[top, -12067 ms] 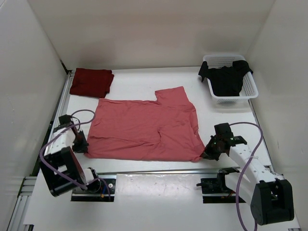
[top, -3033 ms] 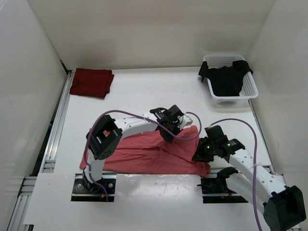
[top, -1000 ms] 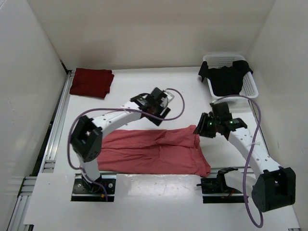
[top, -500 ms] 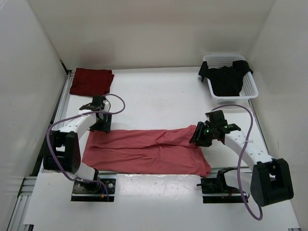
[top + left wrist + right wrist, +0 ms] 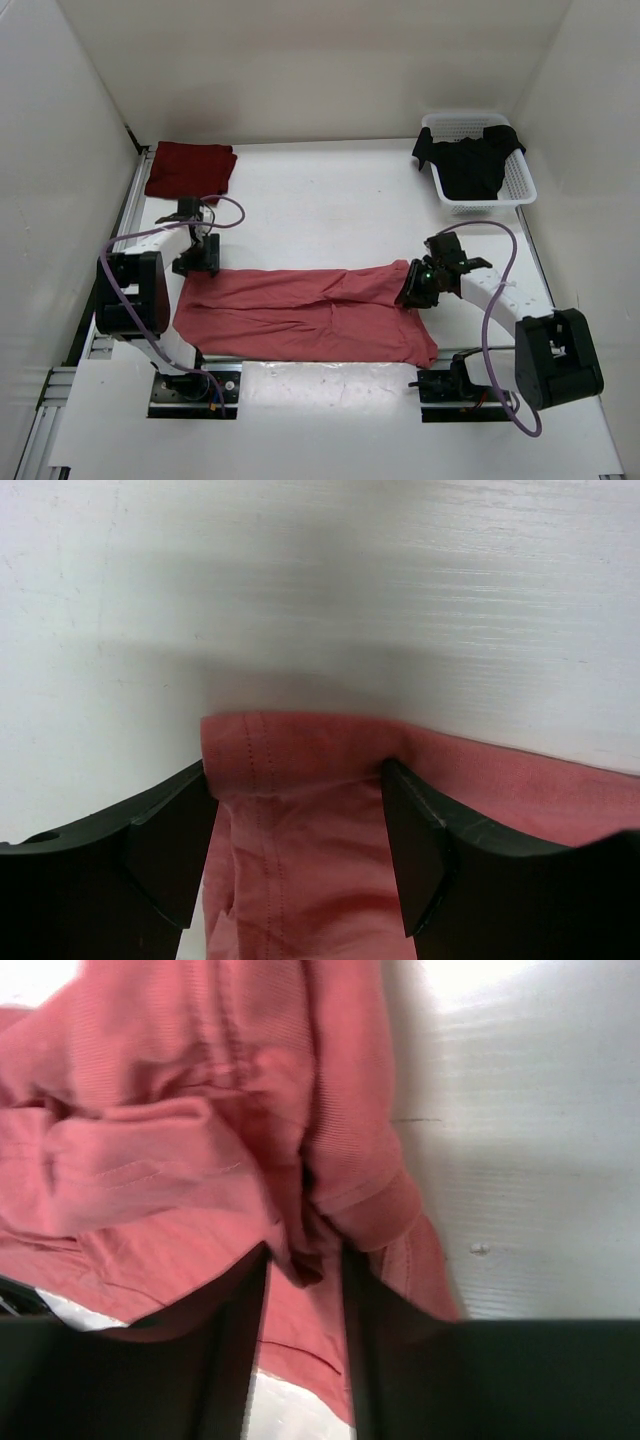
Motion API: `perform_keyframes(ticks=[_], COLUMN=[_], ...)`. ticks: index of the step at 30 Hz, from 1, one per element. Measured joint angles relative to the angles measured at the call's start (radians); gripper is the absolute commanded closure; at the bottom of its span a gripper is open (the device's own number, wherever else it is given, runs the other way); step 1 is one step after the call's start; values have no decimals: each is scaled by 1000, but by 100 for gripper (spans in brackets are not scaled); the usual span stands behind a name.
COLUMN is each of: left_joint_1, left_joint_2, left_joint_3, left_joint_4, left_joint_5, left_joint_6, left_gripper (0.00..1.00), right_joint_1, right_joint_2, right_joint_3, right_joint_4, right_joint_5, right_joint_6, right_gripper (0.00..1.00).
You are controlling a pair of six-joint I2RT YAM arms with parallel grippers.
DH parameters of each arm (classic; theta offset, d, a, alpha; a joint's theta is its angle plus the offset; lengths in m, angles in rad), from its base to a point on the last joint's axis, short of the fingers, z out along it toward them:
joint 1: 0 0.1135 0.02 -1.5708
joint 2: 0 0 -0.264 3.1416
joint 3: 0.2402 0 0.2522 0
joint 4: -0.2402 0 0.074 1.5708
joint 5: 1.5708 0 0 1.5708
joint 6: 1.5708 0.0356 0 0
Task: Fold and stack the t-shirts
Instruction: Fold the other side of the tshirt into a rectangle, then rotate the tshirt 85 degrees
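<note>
The salmon pink t-shirt point(image 5: 300, 310) lies folded into a long band across the near part of the table. My left gripper point(image 5: 195, 262) is at its far left corner. In the left wrist view that gripper point(image 5: 300, 850) is open, with its fingers point(image 5: 165, 850) wide apart on either side of the flat hemmed corner point(image 5: 290, 780). My right gripper point(image 5: 412, 288) is at the band's far right end. In the right wrist view its narrow jaws point(image 5: 303, 1260) close on a bunched fold of the pink cloth point(image 5: 150, 1160). The dark maroon t-shirt point(image 5: 190, 170) lies folded at the back left.
The black t-shirt point(image 5: 470, 160) hangs over the white perforated basket point(image 5: 515, 195) at the back right. White walls enclose the table on three sides. A metal rail point(image 5: 120, 230) runs along the left edge.
The pink shirt, first spread flat, now lies folded in a band. In the last second my left arm swung from the middle to the shirt's far left corner. The right gripper moved slightly nearer.
</note>
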State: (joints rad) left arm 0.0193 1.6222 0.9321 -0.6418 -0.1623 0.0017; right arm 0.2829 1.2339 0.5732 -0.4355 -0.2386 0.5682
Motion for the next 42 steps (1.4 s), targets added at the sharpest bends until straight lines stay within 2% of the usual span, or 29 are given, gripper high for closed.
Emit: perform_keyframes(ticks=[1,2,4,8,14,20,21,22,24,27,29,33,38,42], left_joint_1=[5,8,19,32,43,45,45,46,49,54,57,59,67,84], left_joint_2=[1,1,3,13,34,38,38,38,36,21,-10,-85,-108,-53], left_joint_3=[0,0,0,10,32,36,36,36,37,38,43,101,129,106], left_joint_4=[1,1,3,0,-3,-5,-6,-6,-3,0,-9,-35,-34,-42], left_joint_5=[3,7,21,35,43,43,43,44,43,40,41,49,45,46], left_joint_6=[0,0,-1,-1,-1,-1,-1,-1,-1,1,-1,-2,-1,-1], left_gripper=[24,24,24,25,25,25,25,25,21,11,6,6,8,9], right_joint_1=[0,0,0,0,1,1,1,0,-2,-2,-2,-2,-10,-35], right_joint_2=[6,14,32,15,-105,-79,-63,-48,-32,-47,-74,-75,141,299], right_joint_3=[-5,-8,-8,-6,16,10,12,14,21,63,115,259,412,433], right_joint_4=[5,16,30,18,-82,-132,-146,-160,-191,-236,-253,-245,-189,-139], right_joint_5=[0,0,2,30,58,55,59,64,71,77,81,92,91,79], right_joint_6=[2,4,10,20,24,37,37,32,21,-7,-26,-71,-124,-147], right_gripper=[75,88,95,97,97,82,69,61,48,37,36,34,34,34])
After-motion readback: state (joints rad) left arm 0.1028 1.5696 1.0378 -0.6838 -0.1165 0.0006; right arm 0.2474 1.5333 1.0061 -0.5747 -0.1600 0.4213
